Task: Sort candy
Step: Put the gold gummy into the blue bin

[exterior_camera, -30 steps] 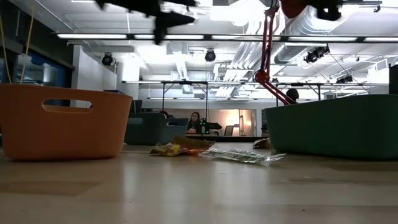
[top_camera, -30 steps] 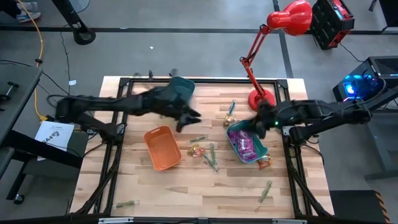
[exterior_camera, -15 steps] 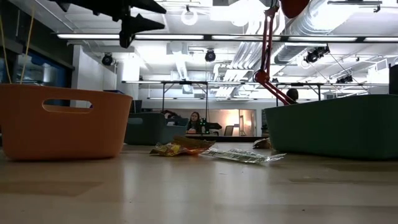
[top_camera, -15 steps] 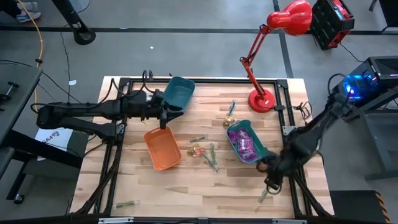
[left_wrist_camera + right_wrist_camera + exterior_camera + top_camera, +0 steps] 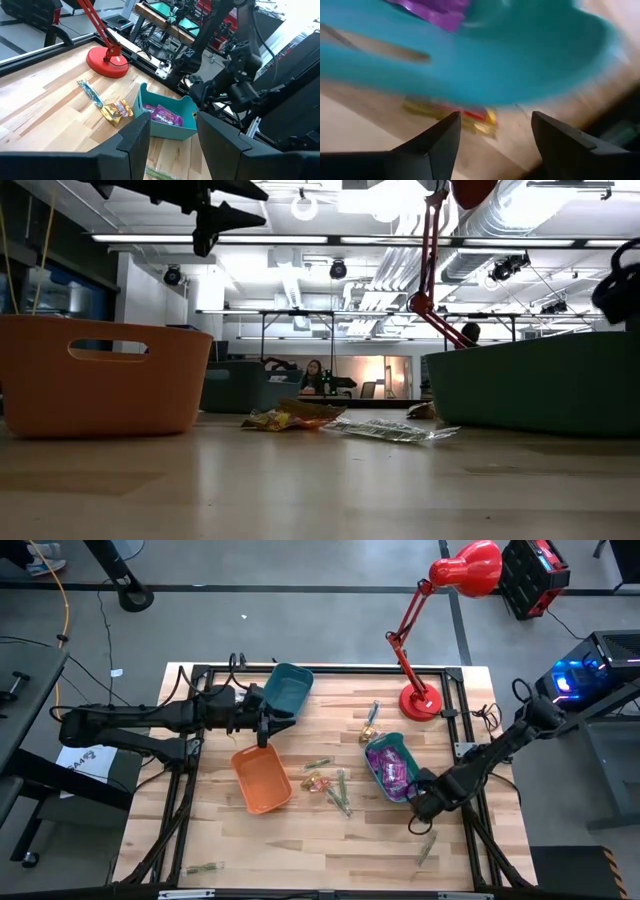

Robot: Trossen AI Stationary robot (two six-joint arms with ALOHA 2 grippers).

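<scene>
Right gripper (image 5: 418, 810) has come down low beside the teal bin (image 5: 398, 768); its jaws are spread, holding nothing, a gold-wrapped piece (image 5: 451, 114) just ahead. Green stick candy (image 5: 427, 846) lies near the front edge. Mid-surface: loose candy (image 5: 328, 785) between the orange bin (image 5: 262, 778) and the teal bin holding purple packets (image 5: 391, 772). Farther back, left gripper (image 5: 270, 723) has shifted left and hovers, part-open, empty, by the dark teal bin (image 5: 288, 686).

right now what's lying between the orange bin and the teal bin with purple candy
In the high view, loose candy on bare wood: an orange-yellow wrapped piece and thin greenish sticks between the orange bin and teal bin.
</scene>
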